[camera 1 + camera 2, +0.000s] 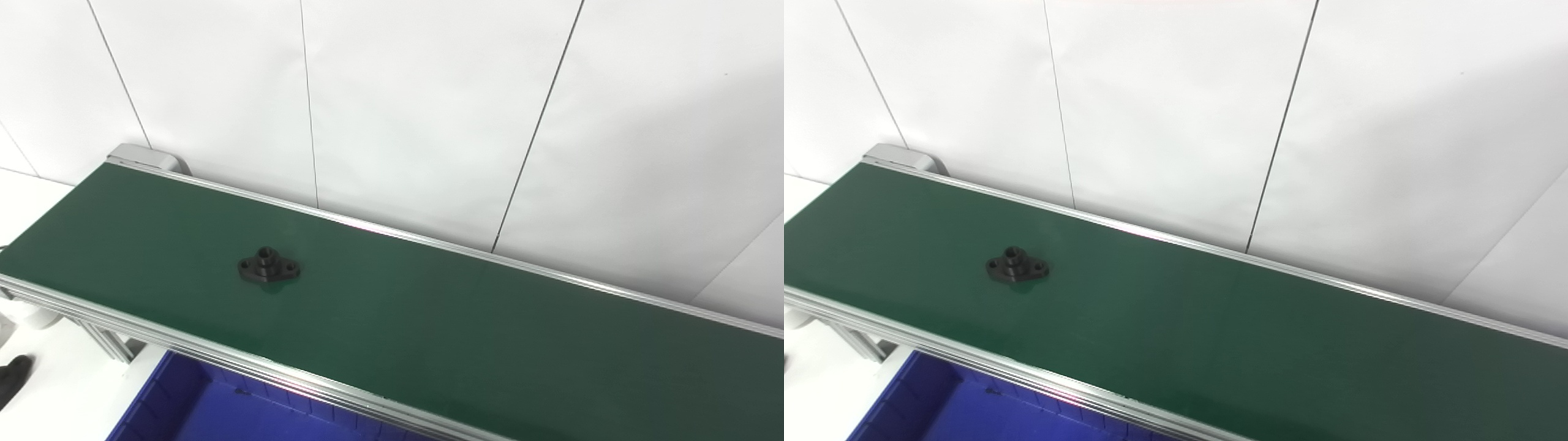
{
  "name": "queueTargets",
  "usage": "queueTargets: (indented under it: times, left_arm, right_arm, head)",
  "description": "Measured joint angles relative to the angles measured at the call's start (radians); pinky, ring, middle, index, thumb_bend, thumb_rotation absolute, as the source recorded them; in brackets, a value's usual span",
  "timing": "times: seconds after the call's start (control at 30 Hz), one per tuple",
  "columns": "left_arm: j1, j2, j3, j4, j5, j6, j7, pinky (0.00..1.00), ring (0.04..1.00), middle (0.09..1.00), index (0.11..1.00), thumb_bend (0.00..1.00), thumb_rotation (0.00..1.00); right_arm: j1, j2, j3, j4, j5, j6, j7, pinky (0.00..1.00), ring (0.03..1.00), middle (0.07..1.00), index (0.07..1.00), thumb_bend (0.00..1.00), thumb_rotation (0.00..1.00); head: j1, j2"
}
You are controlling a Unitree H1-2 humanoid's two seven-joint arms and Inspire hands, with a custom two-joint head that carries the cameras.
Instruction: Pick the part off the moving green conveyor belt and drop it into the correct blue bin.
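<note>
Left eye view, no robot hands anywhere so can't tell open or closed, just small black flanged part (269, 265) sitting flat mid-width on green conveyor belt (465, 331), deep blue plastic bin (202, 404) tucked under near rail, probably for easy drops.

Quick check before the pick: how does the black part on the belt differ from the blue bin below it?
The part is black and small; the bin is bright blue and far larger. The part shows whole, lying flat on the green belt towards its left end; the bin sits below the belt's near rail, cut off by the picture's bottom edge. The part is a solid flange with a raised hub and holes; the bin is an open container. Neither hand is in view.
</note>
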Motion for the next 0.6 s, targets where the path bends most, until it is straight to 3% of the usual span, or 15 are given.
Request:
queueTargets:
  times: [0.37,0.6]
  left_arm:
    - [-0.001,-0.032,-0.006,-0.001,0.0,0.002,0.0,0.88,1.0,1.0,0.982,0.86,0.29]
    - [0.0,-0.03,-0.007,-0.003,0.002,0.003,0.0,0.88,0.998,1.0,0.984,0.85,0.28]
  right_arm:
    - [-0.006,-0.03,0.04,-0.015,0.001,-0.006,-0.155,0.56,0.741,0.812,0.85,0.68,0.16]
    - [-0.006,-0.062,0.078,-0.023,0.003,-0.007,-0.192,0.6,0.724,0.817,0.854,0.66,0.13]
  head:
    - [0.029,0.02]
    - [0.04,0.026]
